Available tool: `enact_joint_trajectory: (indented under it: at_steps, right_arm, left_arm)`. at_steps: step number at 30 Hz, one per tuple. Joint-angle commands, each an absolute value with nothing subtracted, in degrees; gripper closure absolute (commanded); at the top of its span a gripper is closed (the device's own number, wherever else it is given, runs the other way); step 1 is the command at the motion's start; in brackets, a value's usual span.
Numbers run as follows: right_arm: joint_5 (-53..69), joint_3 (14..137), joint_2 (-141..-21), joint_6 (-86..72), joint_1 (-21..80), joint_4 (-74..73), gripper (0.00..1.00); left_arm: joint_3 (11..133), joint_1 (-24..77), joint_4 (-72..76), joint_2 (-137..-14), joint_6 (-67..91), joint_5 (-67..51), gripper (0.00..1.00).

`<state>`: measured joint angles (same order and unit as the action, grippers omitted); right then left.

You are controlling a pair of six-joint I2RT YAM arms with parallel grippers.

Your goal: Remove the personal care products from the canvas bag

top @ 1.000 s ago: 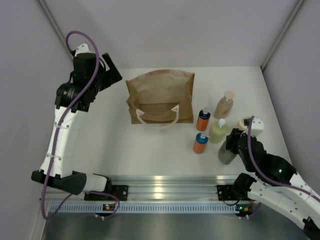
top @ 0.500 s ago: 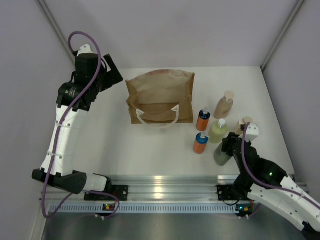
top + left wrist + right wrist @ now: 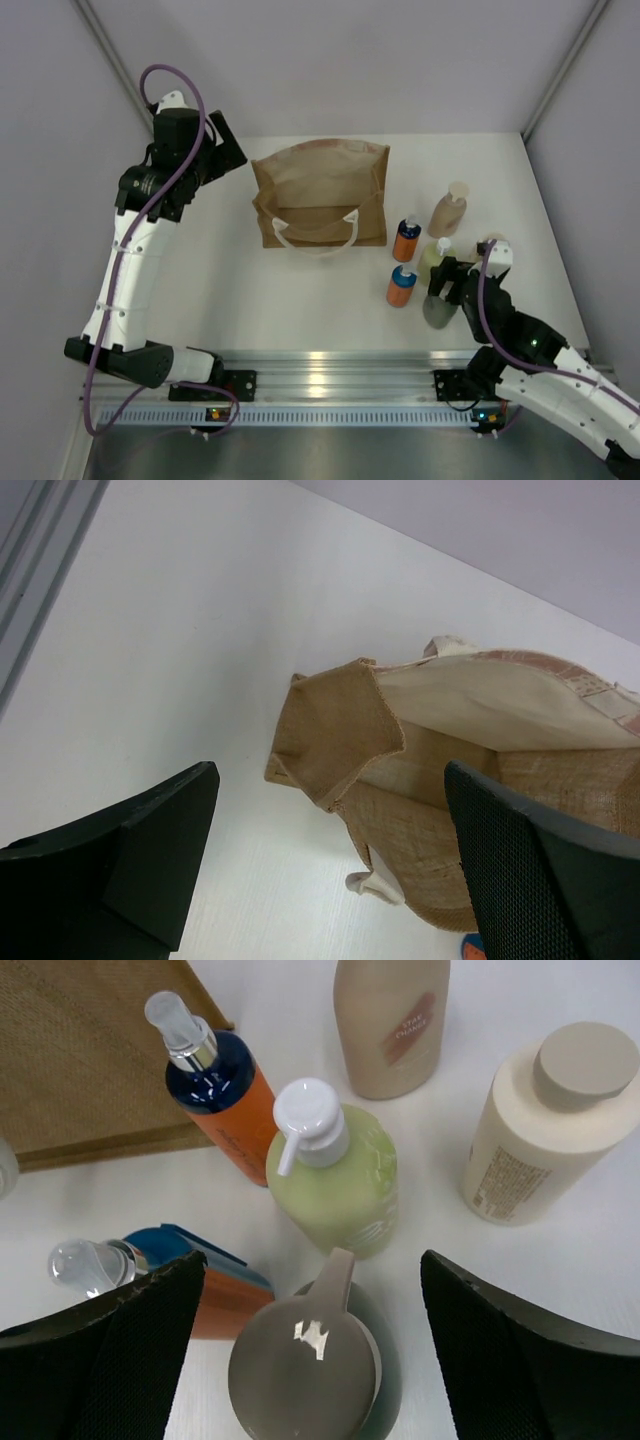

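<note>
The canvas bag (image 3: 320, 195) lies at the table's middle, its white rope handle (image 3: 318, 232) facing the near side; its open mouth (image 3: 480, 705) shows in the left wrist view. Six personal care products stand to its right: two orange bottles (image 3: 406, 240) (image 3: 401, 286), a yellow-green one (image 3: 338, 1180), a tan one (image 3: 449, 208), a cream one (image 3: 545, 1125) and a dark grey-green pump bottle (image 3: 305, 1365). My right gripper (image 3: 310, 1260) is open above the grey-green bottle, fingers apart from it on either side. My left gripper (image 3: 328, 770) hangs open left of the bag, holding nothing.
The grey walls close in the table at the back and both sides. The aluminium rail (image 3: 320, 370) with both arm bases runs along the near edge. The bottles stand close together, the grey-green one nearest the rail.
My right gripper carried the dark grey-green bottle leftward and nearer, then opened and let it go; the bottle now stands free. The left arm has barely shifted.
</note>
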<state>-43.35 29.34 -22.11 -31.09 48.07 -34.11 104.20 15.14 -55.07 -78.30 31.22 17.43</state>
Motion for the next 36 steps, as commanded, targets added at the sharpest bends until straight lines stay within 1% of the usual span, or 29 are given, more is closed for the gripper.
enact_joint_trajectory:
  at_steps: [1, 2, 3, 4, 7, 9, 12, 13, 15, 16, 17, 18, 19, 20, 21, 22, 23, 26, 28, 30, 33, 36]
  right_arm:
    - [-43.1, 34.0, -24.1, -30.2, 47.5, -28.1, 0.14]
    - [-43.0, 34.7, -25.2, -30.0, 47.5, -28.2, 0.11]
    - [-42.9, 35.3, -25.9, -29.6, 47.5, -28.3, 0.03]
    - [-43.1, 36.7, -26.4, -28.7, 47.5, -28.3, 0.00]
    - [-43.7, 41.0, -29.2, -25.1, 47.4, -29.0, 0.00]
    - [-46.6, 44.3, -30.5, -22.4, 47.5, -30.1, 0.01]
    - [-49.8, 51.9, -33.4, -16.6, 47.1, -31.3, 0.00]
    - [-49.8, 56.1, -34.4, -14.7, 46.9, -31.4, 0.01]
    - [-49.8, 61.0, -38.4, -10.9, 46.3, -33.6, 0.01]
    - [-49.3, 66.6, -42.2, -10.2, 44.4, -35.2, 0.01]
    - [-45.6, 69.7, -44.5, -10.0, 42.2, -40.1, 0.00]
    - [-41.7, 75.1, -46.6, -9.4, 34.2, -42.8, 0.00]
    - [-37.0, 77.1, -48.6, -9.4, 29.1, -45.1, 0.01]
    - [-27.2, 78.3, -50.4, -9.2, 23.2, -46.3, 0.01]
    - [-22.3, 79.6, -50.5, -8.1, 11.5, -46.7, 0.01]
    - [-18.1, 80.3, -50.7, -7.4, 6.9, -46.7, 0.00]
    - [-20.6, 81.3, -50.8, -7.1, 6.9, -46.9, 0.01]
    - [-21.6, 86.6, -51.2, -4.6, 7.2, -50.0, 0.01]
    - [-23.5, 89.6, -49.8, -3.7, 7.1, -52.9, 0.01]
    - [-28.0, 91.3, -48.0, -1.1, 7.1, -54.5, 0.00]
    - [-29.4, 89.4, -42.9, 5.1, 7.6, -54.8, 0.00]
    - [-27.0, 87.2, -40.0, 4.3, 9.0, -58.4, 0.01]
  left_arm:
    - [103.9, 15.3, -55.1, -77.3, 29.9, 18.9, 0.02]
    - [104.0, 15.4, -55.1, -77.3, 29.9, 19.1, 0.02]
    - [104.0, 15.4, -55.1, -77.3, 29.8, 19.2, 0.02]
    - [104.0, 15.4, -55.1, -77.2, 29.7, 19.3, 0.02]
    - [103.6, 15.4, -55.0, -76.7, 29.4, 20.7, 0.01]
    - [103.1, 15.4, -55.2, -76.6, 29.5, 22.1, 0.02]
    - [101.9, 15.2, -55.3, -76.2, 30.2, 24.0, 0.02]
    - [101.4, 15.1, -55.3, -75.8, 30.4, 24.3, 0.02]
    - [99.8, 15.0, -55.4, -75.3, 30.6, 25.6, 0.01]
    - [98.9, 15.0, -55.5, -74.5, 30.6, 26.2, 0.01]
    - [97.5, 14.9, -55.5, -74.1, 30.5, 26.8, 0.01]
    - [96.9, 14.9, -55.5, -73.6, 30.3, 28.0, 0.01]
    - [96.2, 14.9, -55.5, -72.5, 30.2, 28.8, 0.01]
    - [95.3, 14.9, -55.5, -72.1, 30.1, 29.6, 0.01]
    - [95.0, 14.9, -55.5, -71.4, 29.6, 31.3, 0.01]
    - [94.5, 14.9, -55.6, -70.9, 29.3, 32.2, 0.02]
    - [94.1, 14.9, -55.7, -70.6, 28.9, 33.4, 0.01]
    - [91.8, 14.8, -58.0, -68.7, 28.8, 40.0, 0.01]
    - [89.1, 14.8, -59.5, -66.9, 28.8, 42.4, 0.01]
    - [87.4, 14.8, -59.9, -64.3, 28.8, 42.3, 0.01]
    - [84.4, 14.8, -59.7, -61.3, 29.5, 41.1, 0.01]
    - [81.8, 14.8, -59.7, -59.7, 30.1, 42.3, 0.02]
